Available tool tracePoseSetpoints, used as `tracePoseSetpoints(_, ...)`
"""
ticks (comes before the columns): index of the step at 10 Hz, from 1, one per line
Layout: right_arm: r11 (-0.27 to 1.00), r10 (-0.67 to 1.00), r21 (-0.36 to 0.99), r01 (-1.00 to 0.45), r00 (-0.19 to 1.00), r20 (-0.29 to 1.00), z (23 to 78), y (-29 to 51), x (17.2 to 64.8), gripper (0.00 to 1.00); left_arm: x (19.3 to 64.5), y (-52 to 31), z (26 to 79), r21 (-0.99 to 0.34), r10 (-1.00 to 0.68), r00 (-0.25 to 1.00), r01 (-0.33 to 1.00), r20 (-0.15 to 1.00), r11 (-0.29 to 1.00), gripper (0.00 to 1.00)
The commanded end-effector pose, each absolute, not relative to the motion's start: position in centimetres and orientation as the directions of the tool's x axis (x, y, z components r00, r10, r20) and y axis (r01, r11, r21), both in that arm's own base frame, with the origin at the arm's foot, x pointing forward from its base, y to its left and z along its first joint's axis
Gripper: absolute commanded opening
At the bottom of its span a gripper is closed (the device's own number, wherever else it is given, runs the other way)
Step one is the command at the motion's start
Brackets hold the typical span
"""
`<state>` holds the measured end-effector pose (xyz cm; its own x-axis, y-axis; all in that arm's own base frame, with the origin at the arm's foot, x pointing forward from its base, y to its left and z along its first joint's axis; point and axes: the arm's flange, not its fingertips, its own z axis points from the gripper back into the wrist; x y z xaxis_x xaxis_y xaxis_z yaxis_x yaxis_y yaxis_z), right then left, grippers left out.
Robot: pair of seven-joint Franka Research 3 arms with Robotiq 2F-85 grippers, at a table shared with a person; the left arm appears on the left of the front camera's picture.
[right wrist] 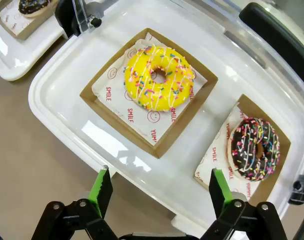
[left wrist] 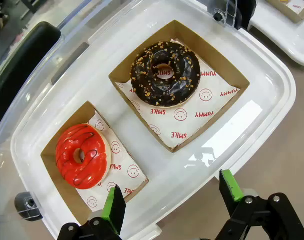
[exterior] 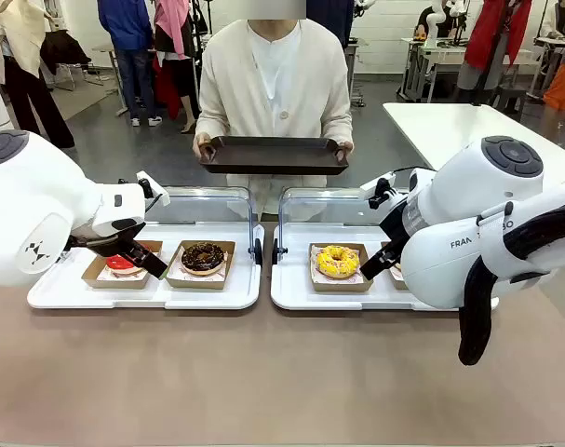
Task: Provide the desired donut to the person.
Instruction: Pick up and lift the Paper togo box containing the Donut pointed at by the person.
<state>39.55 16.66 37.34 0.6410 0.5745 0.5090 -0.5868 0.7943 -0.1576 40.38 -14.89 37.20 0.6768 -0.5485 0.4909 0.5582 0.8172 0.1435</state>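
The person (exterior: 275, 84) in a cream cardigan stands across the table holding an empty dark tray (exterior: 275, 155) with both hands. A red-glazed donut (left wrist: 81, 155) and a chocolate donut with nut bits (left wrist: 165, 73) sit in cardboard boxes on the left white tray (exterior: 147, 293). A yellow sprinkled donut (right wrist: 158, 78) and a chocolate sprinkled donut (right wrist: 254, 148) sit boxed on the right white tray (exterior: 305, 298). My left gripper (left wrist: 173, 195) hangs open above the left tray's near edge. My right gripper (right wrist: 160, 184) hangs open over the right tray's near edge, nothing held.
Clear hinged lids (exterior: 203, 207) stand upright behind both trays. The brown table (exterior: 263, 372) stretches toward me. A white table (exterior: 468, 126) stands at the back right. Bystanders stand farther back in the room.
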Motion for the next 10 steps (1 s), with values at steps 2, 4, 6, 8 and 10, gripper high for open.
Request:
tracePoseSetpoints(2, 0.794, 0.575, -0.158, -0.587, 0.641, 0.509, 37.34, 16.67, 39.55, 1.0, 40.38, -14.9, 37.19, 0.144, -0.549, 0.677, 0.558, 0.491, 0.817, 1.0)
tracePoseSetpoints(4, 0.794, 0.575, -0.158, -0.587, 0.641, 0.509, 37.34, 16.67, 39.55, 1.0, 40.38, -14.9, 37.19, 0.144, -0.549, 0.677, 0.558, 0.491, 0.817, 1.0)
tracePoseSetpoints(6, 0.794, 0.575, -0.158, -0.587, 0.641, 0.509, 37.34, 16.67, 39.55, 1.0, 40.38, -14.9, 37.19, 0.144, -0.549, 0.677, 0.558, 0.491, 0.817, 1.0)
tracePoseSetpoints(8, 0.794, 0.575, -0.158, -0.587, 0.641, 0.509, 37.34, 16.67, 39.55, 1.0, 40.38, -14.9, 37.19, 0.144, -0.549, 0.677, 0.558, 0.491, 0.817, 1.0)
tracePoseSetpoints(10, 0.794, 0.575, -0.158, -0.587, 0.641, 0.509, 37.34, 16.67, 39.55, 1.0, 40.38, -14.9, 37.19, 0.144, -0.549, 0.677, 0.558, 0.491, 0.817, 1.0)
